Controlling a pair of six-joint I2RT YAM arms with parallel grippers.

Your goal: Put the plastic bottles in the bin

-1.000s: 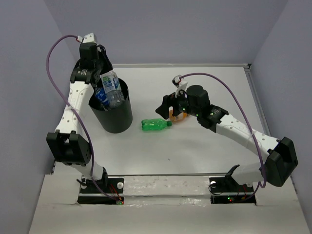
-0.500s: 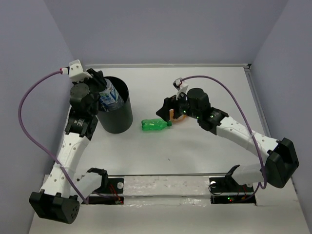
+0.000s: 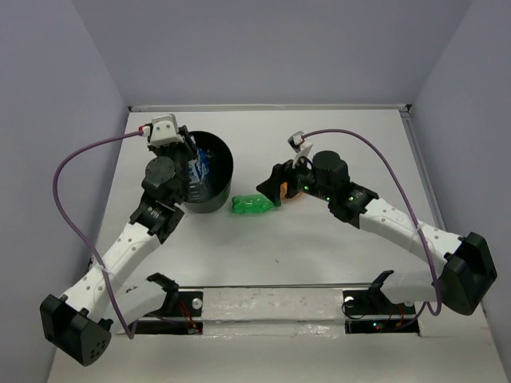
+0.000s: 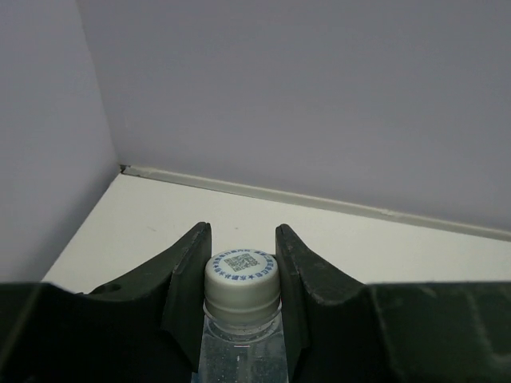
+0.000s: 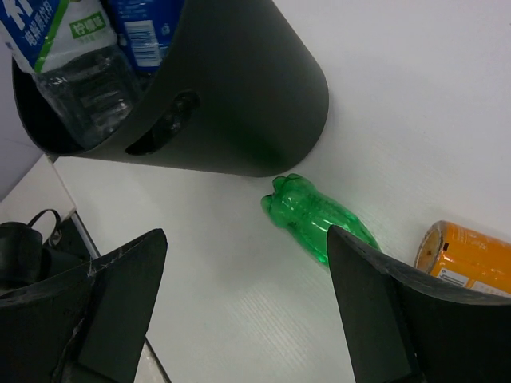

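The black bin (image 3: 209, 190) stands left of centre; it also shows in the right wrist view (image 5: 239, 104), holding a green-white labelled bottle (image 5: 56, 44) and a blue-labelled bottle (image 5: 144, 28). My left gripper (image 3: 188, 162) is at the bin's left rim, shut on the neck of a clear bottle with a white cap (image 4: 241, 278). Blue label shows inside the bin (image 3: 204, 163). The green bottle (image 3: 254, 205) lies on its side against the bin's right side (image 5: 319, 223). The orange bottle (image 5: 471, 255) lies just beyond it. My right gripper (image 3: 275, 186) hangs open above them (image 5: 246, 235).
The white table (image 3: 319, 247) is walled by purple panels at the back and sides. A rail with the arm bases runs along the near edge (image 3: 271, 303). The left arm's purple cable (image 3: 64, 199) loops out to the left.
My left arm has risen a little and moved toward the near edge, still holding the clear bottle at the bin's mouth. The bin has shifted right, against the green bottle. The right gripper has barely moved.
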